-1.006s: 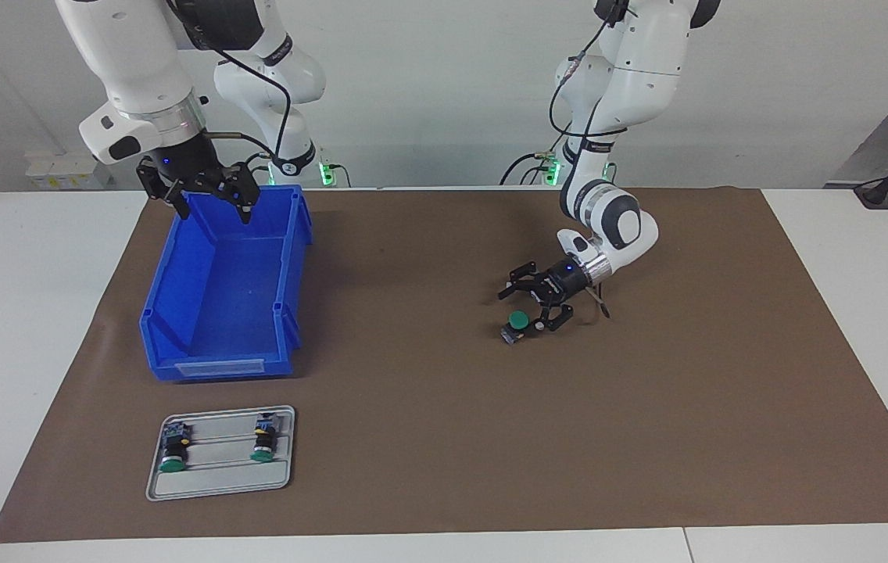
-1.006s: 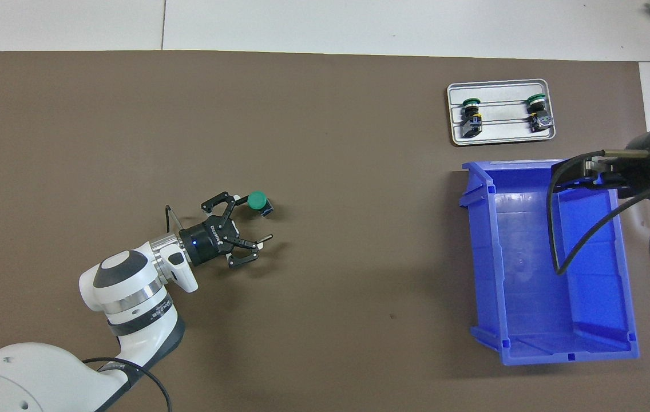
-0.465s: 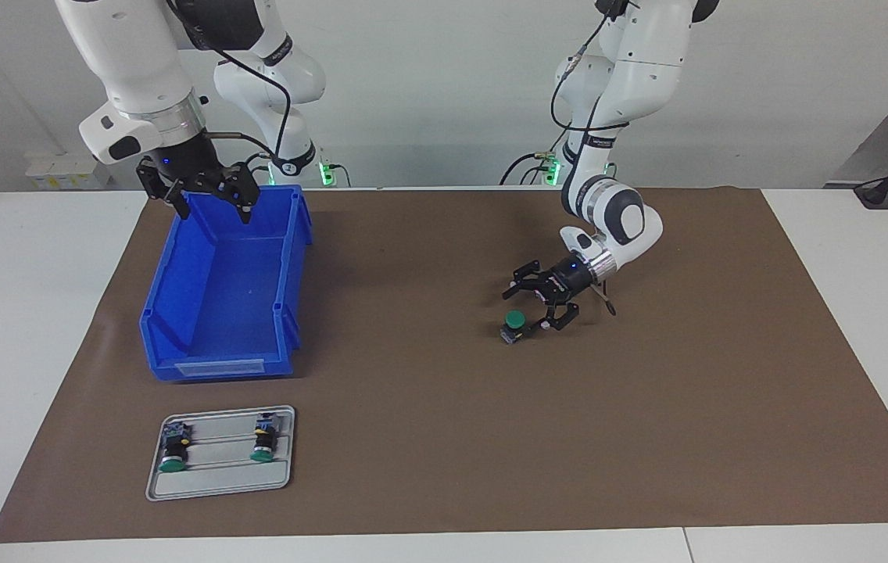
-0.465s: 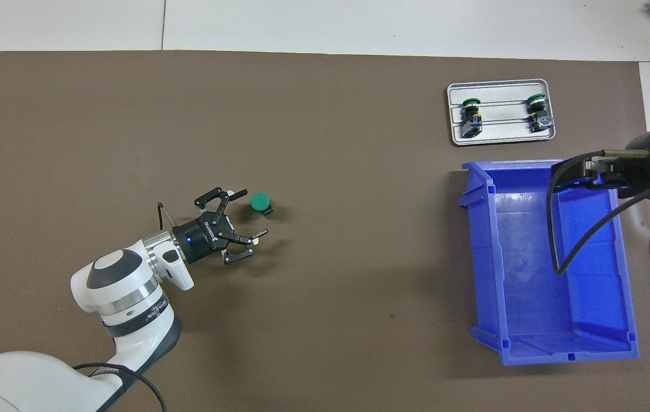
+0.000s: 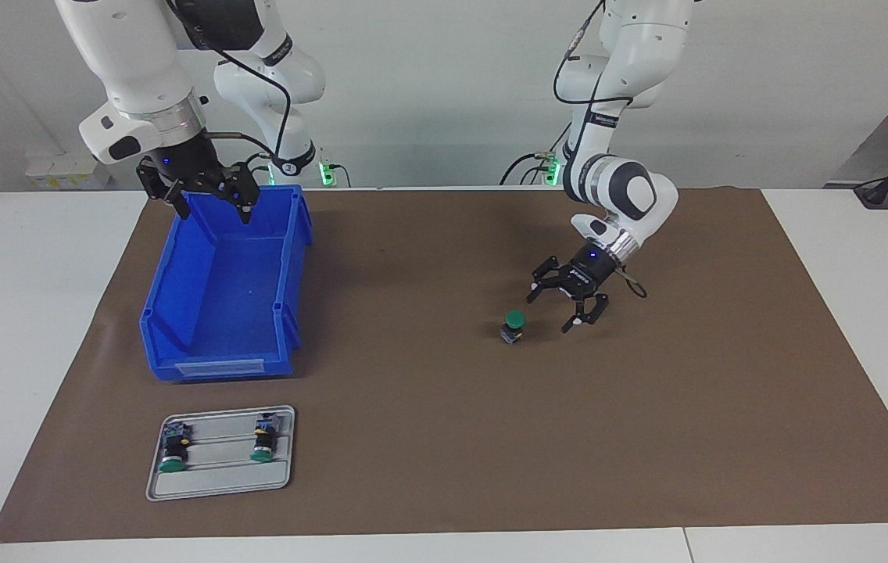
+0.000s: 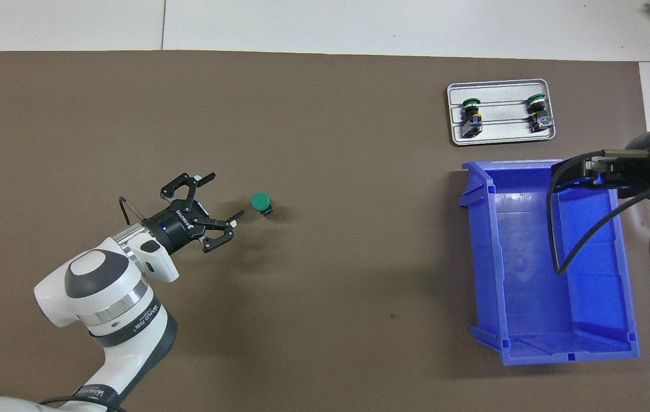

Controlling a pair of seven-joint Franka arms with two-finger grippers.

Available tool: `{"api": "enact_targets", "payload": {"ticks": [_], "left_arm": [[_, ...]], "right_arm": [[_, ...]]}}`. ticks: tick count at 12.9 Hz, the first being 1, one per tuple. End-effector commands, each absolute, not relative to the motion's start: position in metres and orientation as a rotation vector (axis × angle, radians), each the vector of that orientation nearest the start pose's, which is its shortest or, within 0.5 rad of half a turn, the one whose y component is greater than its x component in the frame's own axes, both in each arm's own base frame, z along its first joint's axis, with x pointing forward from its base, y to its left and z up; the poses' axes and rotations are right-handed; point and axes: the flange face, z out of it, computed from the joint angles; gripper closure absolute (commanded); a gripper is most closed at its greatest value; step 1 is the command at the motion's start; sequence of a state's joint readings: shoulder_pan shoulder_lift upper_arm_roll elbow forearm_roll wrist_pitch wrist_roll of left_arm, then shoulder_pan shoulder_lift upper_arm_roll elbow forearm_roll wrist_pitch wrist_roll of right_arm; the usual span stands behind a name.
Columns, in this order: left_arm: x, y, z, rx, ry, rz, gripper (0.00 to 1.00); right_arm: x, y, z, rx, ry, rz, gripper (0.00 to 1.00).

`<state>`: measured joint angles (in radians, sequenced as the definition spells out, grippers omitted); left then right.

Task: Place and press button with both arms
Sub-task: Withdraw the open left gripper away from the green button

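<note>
The button (image 5: pixel 514 324) (image 6: pixel 260 202) stands upright on the brown mat (image 5: pixel 444 422), green cap up, touching nothing. My left gripper (image 5: pixel 550 313) (image 6: pixel 225 195) hangs open just above the mat, a short gap from the button toward the left arm's end of the table, its fingers pointing at the button and holding nothing. My right gripper (image 5: pixel 213 215) (image 6: pixel 588 171) waits open and empty over the end of the blue bin (image 5: pixel 291 274) (image 6: pixel 479 257) that is farther from the robots.
A grey tray (image 5: pixel 217 485) (image 6: pixel 502 134) lies farther from the robots than the bin. Two lookalike green-capped buttons (image 5: pixel 173 452) (image 5: pixel 262 442) lie on their sides on it. The bin holds nothing that I can see.
My left gripper has drawn back from the button toward the left arm's end of the table and risen a little, still open. The button stays standing in place. The right arm has not moved.
</note>
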<state>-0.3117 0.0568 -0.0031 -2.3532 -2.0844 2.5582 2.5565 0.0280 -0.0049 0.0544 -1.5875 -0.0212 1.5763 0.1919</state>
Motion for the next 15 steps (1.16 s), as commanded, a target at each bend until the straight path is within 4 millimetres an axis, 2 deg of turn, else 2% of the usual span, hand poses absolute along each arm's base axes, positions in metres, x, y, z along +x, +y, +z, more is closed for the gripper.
{"api": "enact_targets", "payload": {"ticks": [1, 3, 7, 10, 12, 13, 15], "left_arm": [[0.487, -0.137, 0.331, -2.718, 1.310, -1.687, 0.00], [0.495, -0.128, 0.344, -2.748, 1.186, -1.645, 0.00], [0.520, -0.122, 0.373, -2.909, 0.855, -1.725, 0.00], [0.541, -0.126, 0.401, -3.121, 0.464, -1.808, 0.00], [0.554, -0.126, 0.413, -3.235, 0.243, -1.820, 0.00], [0.564, -0.117, 0.419, -3.280, 0.076, -1.832, 0.00], [0.581, -0.112, 0.433, -3.374, -0.240, -1.846, 0.00]], "right_arm": [[0.548, 0.043, 0.622, -3.137, 0.173, 0.005, 0.00], [0.548, 0.043, 0.622, -3.137, 0.173, 0.005, 0.00], [0.548, 0.043, 0.622, -3.137, 0.173, 0.005, 0.00], [0.548, 0.043, 0.622, -3.137, 0.173, 0.005, 0.00], [0.548, 0.042, 0.622, -3.137, 0.176, 0.005, 0.00], [0.548, 0.043, 0.622, -3.137, 0.173, 0.005, 0.00], [0.548, 0.043, 0.622, -3.137, 0.173, 0.005, 0.00]]}}
